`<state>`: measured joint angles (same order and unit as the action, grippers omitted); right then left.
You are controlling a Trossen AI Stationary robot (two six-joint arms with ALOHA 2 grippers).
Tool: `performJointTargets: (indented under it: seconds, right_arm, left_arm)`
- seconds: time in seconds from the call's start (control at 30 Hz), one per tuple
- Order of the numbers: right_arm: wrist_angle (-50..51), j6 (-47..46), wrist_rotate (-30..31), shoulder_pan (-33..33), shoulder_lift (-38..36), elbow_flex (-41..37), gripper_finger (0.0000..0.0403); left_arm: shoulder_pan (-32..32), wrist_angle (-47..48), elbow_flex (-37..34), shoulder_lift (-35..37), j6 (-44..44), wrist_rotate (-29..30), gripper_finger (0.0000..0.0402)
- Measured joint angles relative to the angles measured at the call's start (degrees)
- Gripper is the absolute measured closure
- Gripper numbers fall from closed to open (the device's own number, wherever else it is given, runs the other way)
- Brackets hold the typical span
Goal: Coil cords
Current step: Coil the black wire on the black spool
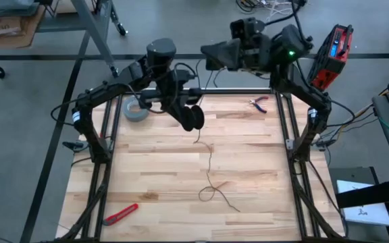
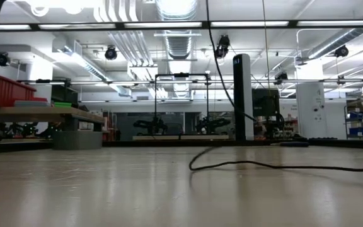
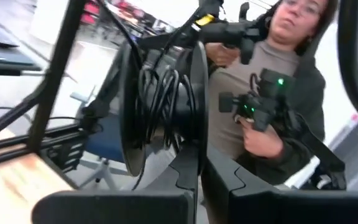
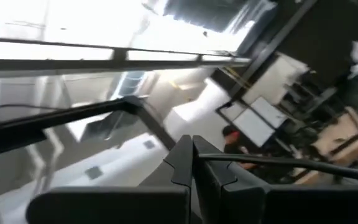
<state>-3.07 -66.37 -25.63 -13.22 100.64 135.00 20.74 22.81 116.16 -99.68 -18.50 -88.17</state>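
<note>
Above the table's upper centre in the high view, the left gripper (image 1: 189,116) holds the reel (image 1: 194,119) clear of the wooden table (image 1: 154,175); the left wrist view shows the fingers (image 3: 188,165) clamped on one flange of the reel (image 3: 160,106), whose core carries several loose turns of black cord. From the reel the cord (image 1: 209,165) hangs down to the tabletop and runs toward the lower centre of the frame, ending in a loose loop; the low view shows part of the cord (image 2: 257,165) lying on the surface. The right gripper (image 4: 192,163), raised at the upper right of the high view beyond the table's far edge, has its fingers closed on the black cord. A grey tape roll (image 1: 136,112) lies at upper left, pliers (image 1: 259,102) at upper right, a red utility knife (image 1: 121,214) at lower left. A person (image 3: 272,93) stands beyond the table in the left wrist view.
</note>
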Motion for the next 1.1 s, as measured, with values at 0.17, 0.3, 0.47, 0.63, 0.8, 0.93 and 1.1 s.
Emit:
performJointTargets:
  seconds: [0.17,0.3,0.47,0.63,0.8,0.93,1.1]
  right_arm:
    - [9.6,6.0,-7.7,-1.8,0.0,0.0,0.0391]
    - [16.9,11.7,-14.3,-1.9,0.0,0.0,0.0343]
    - [14.4,13.0,-22.4,-1.3,0.7,0.0,0.0265]
    - [14.2,12.1,-30.7,-1.4,0.6,0.0,0.0209]
    - [14.3,11.9,-40.4,-1.3,0.5,0.0,0.0176]
    - [14.8,10.9,-41.4,-1.4,0.5,0.0,0.0162]
    - [14.8,8.9,-47.0,-1.0,0.4,0.0,0.0155]
  left_arm:
    - [-2.2,-3.6,0.8,0.4,0.1,-1.4,0.0401]
    - [-3.8,-6.4,2.5,0.7,0.3,-1.4,0.0402]
    - [-4.9,-6.9,3.8,1.1,-1.4,-2.2,0.0401]
    - [-5.3,-6.9,3.8,1.3,-0.9,-2.2,0.0401]
    - [-5.4,-7.0,3.8,2.9,-0.1,-2.0,0.0401]
    - [-5.4,-7.5,3.8,4.5,0.1,-2.0,0.0401]
    - [-5.4,-7.4,3.8,6.3,0.1,-1.3,0.0401]
